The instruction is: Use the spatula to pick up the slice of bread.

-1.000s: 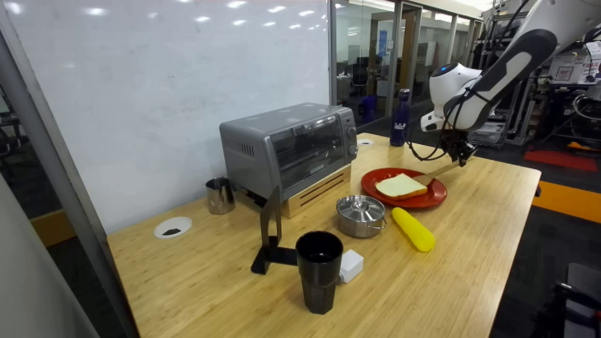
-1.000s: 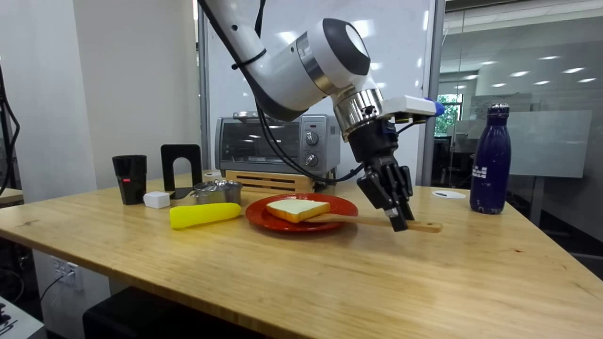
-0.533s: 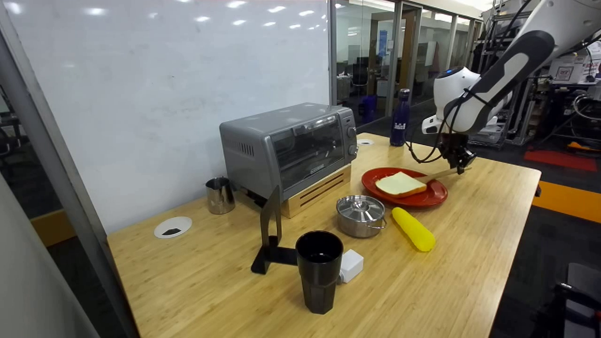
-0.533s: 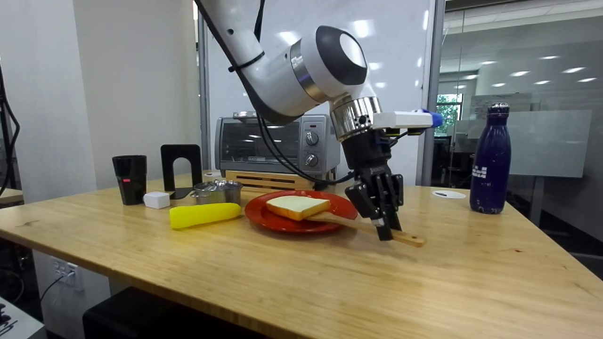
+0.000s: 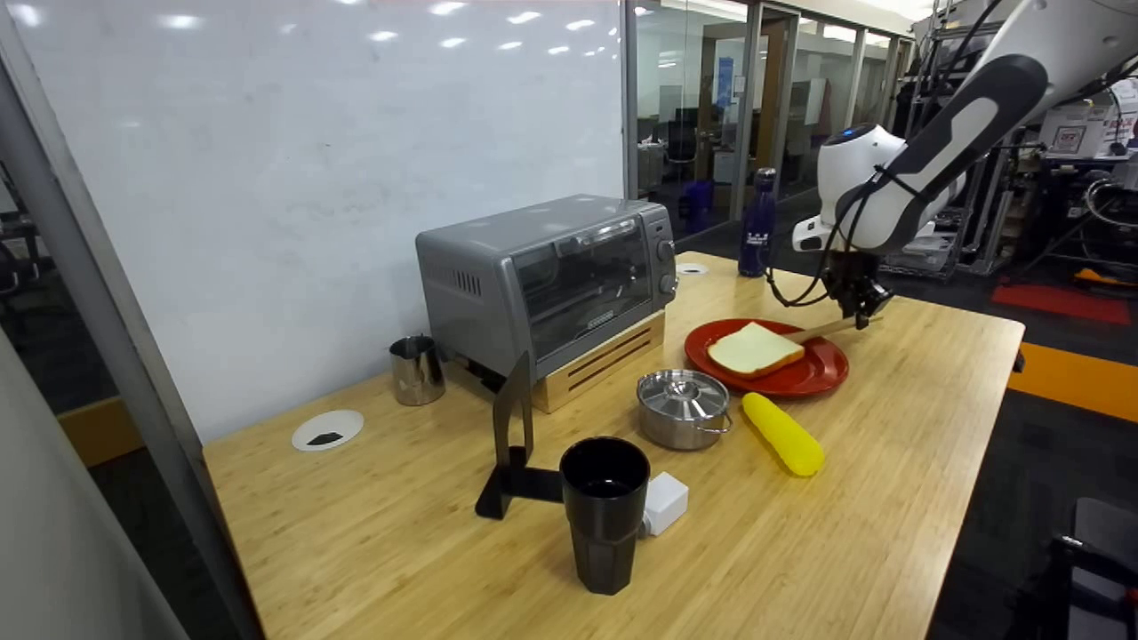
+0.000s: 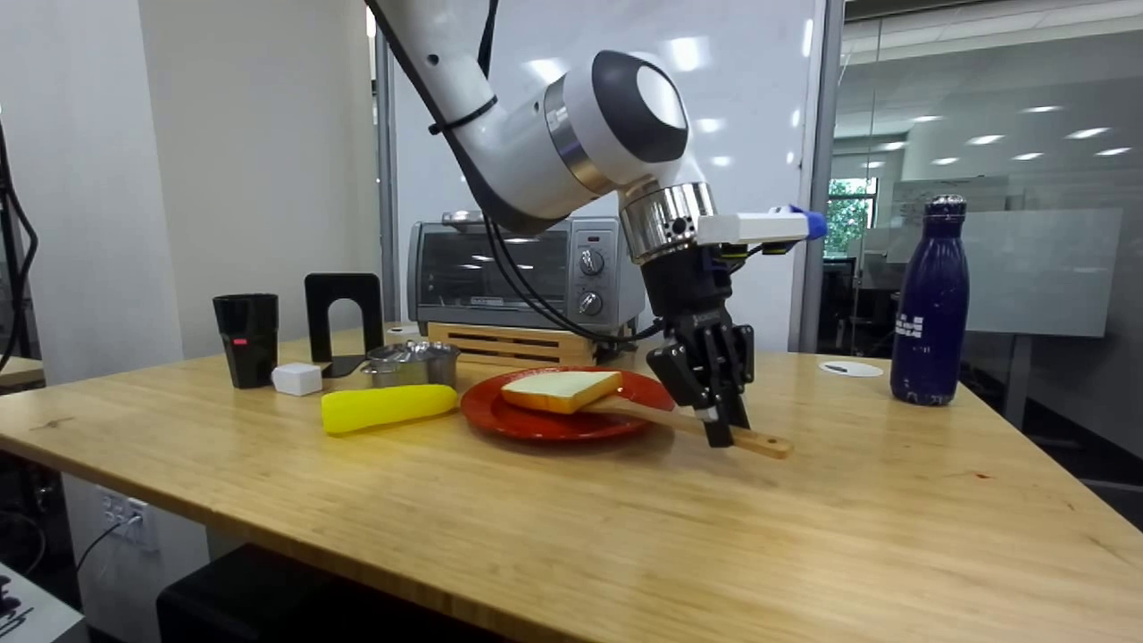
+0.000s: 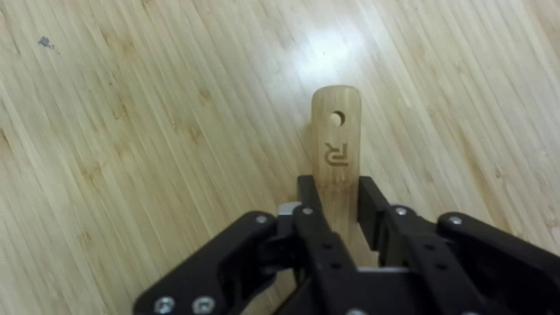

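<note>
Just now, fingers (image 7: pixel 371 201) clamped on the spatula (image 6: pixel 663 415), I nudged it toward the bread (image 5: pixel 756 347), perhaps beginning the scoop; tip hidden.

Desk (image 5: pixel 756 560): item count
One each: wooden spatula (image 6: pixel 661 417), bread slice (image 6: pixel 561 391), plate (image 5: pixel 823 370), lidded pot (image 5: pixel 683 421), toaster oven (image 5: pixel 547 280), tumbler (image 5: pixel 605 520), bottle (image 5: pixel 757 227), bookend (image 6: pixel 345 288). Two: grommets (image 5: pixel 327 423).

The claw (image 6: pixel 728 430) holds the spatula (image 6: pixel 650 413) by its handle, and the spatula reaches, inclined, over the rim of the red plate (image 6: pixel 491 414). Its blade disappears at the slice of bread (image 6: pixel 558 391), which lies on this plate; whether beneath or behind, I cannot tell. On the bench (image 6: pixel 625 527), the yellow object (image 6: pixel 386 408) is just beside the plate. The blue bottle (image 6: pixel 933 313) stands upright, well apart.
</note>
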`<state>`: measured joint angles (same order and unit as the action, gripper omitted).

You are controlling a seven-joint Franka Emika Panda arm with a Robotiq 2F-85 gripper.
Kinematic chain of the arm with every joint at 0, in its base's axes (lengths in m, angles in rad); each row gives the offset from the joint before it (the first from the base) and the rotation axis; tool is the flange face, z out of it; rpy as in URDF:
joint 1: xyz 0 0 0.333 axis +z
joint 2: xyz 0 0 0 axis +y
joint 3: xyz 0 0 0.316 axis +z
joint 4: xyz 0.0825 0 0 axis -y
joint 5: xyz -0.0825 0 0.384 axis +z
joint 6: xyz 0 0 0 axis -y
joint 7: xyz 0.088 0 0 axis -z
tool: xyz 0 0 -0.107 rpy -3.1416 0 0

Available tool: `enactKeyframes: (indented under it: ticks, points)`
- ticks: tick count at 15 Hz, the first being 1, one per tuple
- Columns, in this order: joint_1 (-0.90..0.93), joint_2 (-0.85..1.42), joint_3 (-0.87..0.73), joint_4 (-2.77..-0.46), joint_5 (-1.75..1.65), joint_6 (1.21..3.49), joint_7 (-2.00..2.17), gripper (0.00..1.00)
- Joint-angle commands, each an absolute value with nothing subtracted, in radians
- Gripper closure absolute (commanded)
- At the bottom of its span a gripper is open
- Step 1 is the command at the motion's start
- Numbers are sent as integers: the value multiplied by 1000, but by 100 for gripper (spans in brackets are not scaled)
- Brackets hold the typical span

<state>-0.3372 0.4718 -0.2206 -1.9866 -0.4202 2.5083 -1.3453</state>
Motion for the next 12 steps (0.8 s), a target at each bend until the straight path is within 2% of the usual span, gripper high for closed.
enactKeyframes:
  ticks: [1, 12]
  points:
    - [-336, 443, -209, -2024, -419, 2542, -1358, 93]
    - [-333, 441, -180, -2033, -401, 2551, -1390, 93]
